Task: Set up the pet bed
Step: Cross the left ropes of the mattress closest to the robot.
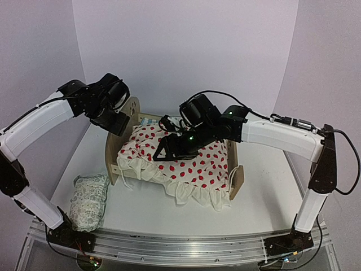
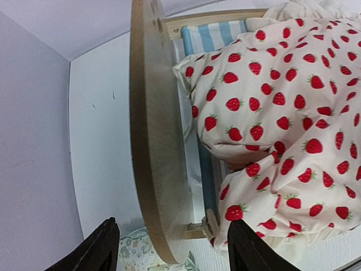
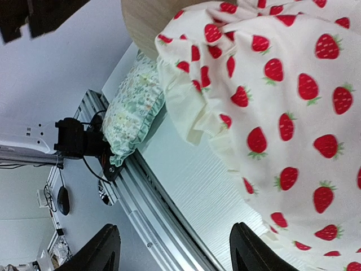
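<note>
- The pet bed [image 1: 237, 179], a small light plywood frame, stands in the middle of the white bench [image 1: 271, 189]. Its long axis runs left to right across the top view, with the rounded headboard [image 2: 152, 141] on the left arm's side and the lower footboard on the right arm's side.
- A cream ruffled blanket printed with red strawberries [image 1: 197, 164] is heaped over nearly all of the bed. Only a strip of the blue-and-white striped mattress [image 2: 211, 34] shows, just inside the headboard.
- A small pale green-patterned pillow [image 1: 90, 200] lies on the bench, off the bed and out beyond the headboard end, close to the left arm's base. The left arm is clearly the nearer one to it.
- The left claw [image 2: 172, 226] hangs at the headboard's top with its fingers wide apart. In its wrist view the board's thin edge lines up between them. It holds nothing, and I cannot tell whether either finger touches the wood.
- The right claw [image 3: 169, 228] sits over the middle of the bed, above the blanket's near edge. Its fingers are spread and nothing is between them. One finger is close to the cloth, but contact is not clear.
- My judgement is that the blanket needs pulling flat along the bed's length, and the right claw is better placed to do it.
</note>
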`<act>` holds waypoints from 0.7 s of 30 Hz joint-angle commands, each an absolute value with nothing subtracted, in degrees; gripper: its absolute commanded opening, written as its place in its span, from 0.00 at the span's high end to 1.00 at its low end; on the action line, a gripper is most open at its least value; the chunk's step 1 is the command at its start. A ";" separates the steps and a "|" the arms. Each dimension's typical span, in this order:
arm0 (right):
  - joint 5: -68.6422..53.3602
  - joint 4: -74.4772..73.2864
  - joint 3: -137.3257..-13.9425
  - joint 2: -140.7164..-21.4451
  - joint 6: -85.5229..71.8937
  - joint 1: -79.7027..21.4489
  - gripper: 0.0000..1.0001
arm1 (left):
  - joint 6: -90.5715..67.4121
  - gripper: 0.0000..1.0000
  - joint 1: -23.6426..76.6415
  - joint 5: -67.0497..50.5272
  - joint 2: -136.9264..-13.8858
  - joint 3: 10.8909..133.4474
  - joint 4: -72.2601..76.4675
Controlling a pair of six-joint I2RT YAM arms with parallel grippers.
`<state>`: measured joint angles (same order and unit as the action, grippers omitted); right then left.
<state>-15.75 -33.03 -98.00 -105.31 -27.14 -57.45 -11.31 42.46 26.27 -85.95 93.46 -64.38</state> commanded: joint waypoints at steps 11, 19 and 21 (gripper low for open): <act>-20.41 -32.04 -100.73 -109.20 -28.24 -61.01 0.35 | -12.39 0.40 27.38 6.59 -79.04 75.92 -49.47; -18.84 -31.91 -97.82 -107.93 -28.44 -61.02 0.35 | -12.60 0.59 27.27 3.16 -77.83 71.98 -47.16; -18.66 -31.90 -97.78 -108.14 -28.44 -61.02 0.35 | -12.75 0.66 27.24 3.26 -77.32 71.59 -45.92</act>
<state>-19.01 -32.80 -98.25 -109.06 -28.14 -60.90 -12.82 27.38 4.38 -80.02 72.63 -49.80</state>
